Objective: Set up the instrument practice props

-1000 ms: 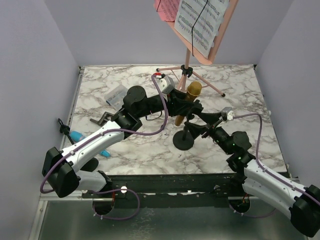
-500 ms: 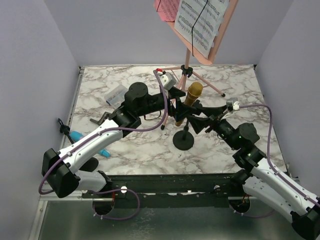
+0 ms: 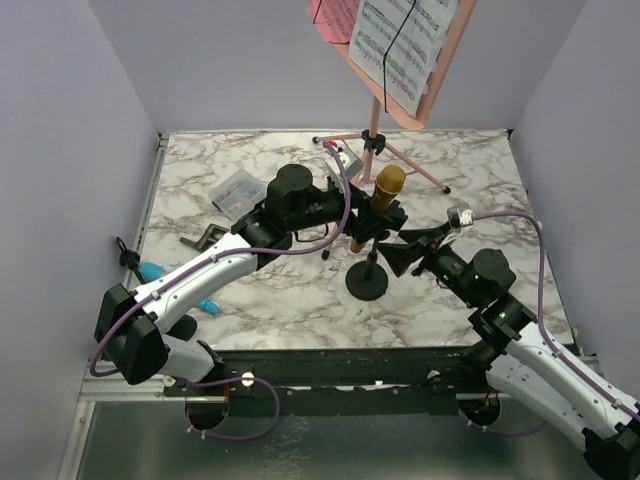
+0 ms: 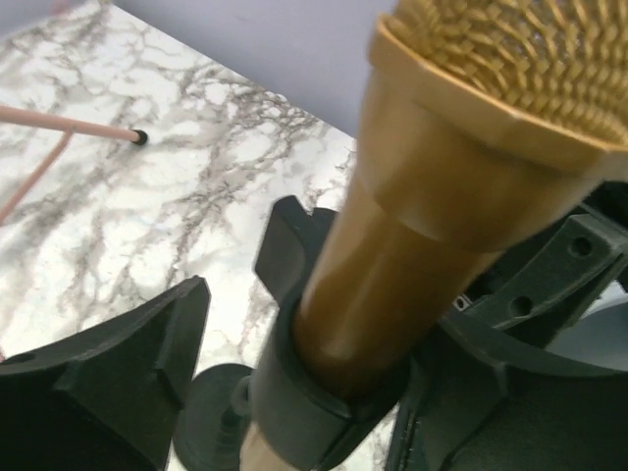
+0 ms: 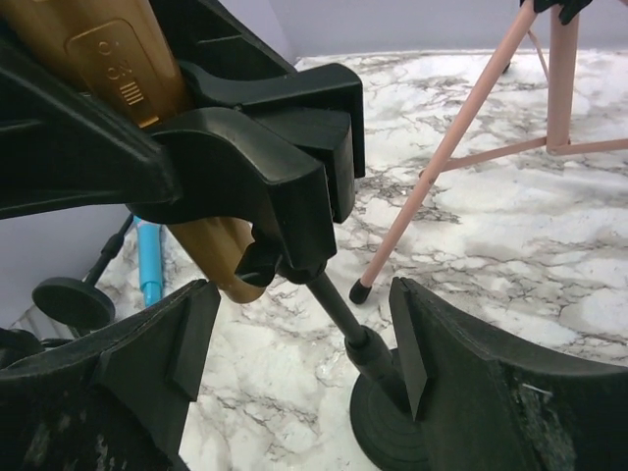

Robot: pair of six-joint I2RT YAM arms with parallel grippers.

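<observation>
Since both sets of fingers stand wide and hold nothing, your job now looks like getting the right hand clear without disturbing what is seated. The left gripper (image 4: 339, 339) straddles the gold metal-mesh-headed microphone (image 4: 392, 245): one finger (image 4: 137, 363) is well off its barrel, while the other sits close behind it, and I cannot tell whether that one touches. The microphone sits tilted in the black plastic clip (image 5: 275, 167) of the black round-based mic mount (image 3: 368, 282), near the middle of the table.

The right gripper (image 5: 302, 304) is likewise spread, its fingers on either side of the mount's thin stem but apart from it. Back the right hand out along its own line first, while the left closes again at the microphone. A sideways brush could, I judge, tip that light mount or pop the barrel from the clip. Mind the pink tripod leg (image 5: 432, 167) whose foot lands just beside the base.

Further out, the blue microphone (image 5: 149, 260) lies at the left edge next to the second black round-based mount (image 5: 69, 299), probably your next pick. At the rear, the pink perforated music rack (image 3: 455, 50) carries its white and pink sheet-music pages (image 3: 400, 45).

The white marble-patterned tabletop (image 3: 480, 190) is smooth, so bases may slide. It also holds a small clear plastic compartment box (image 3: 238, 190) and a black L-shaped metal bracket (image 3: 205, 238). Plain lavender walls (image 3: 200, 60) close in three sides.
</observation>
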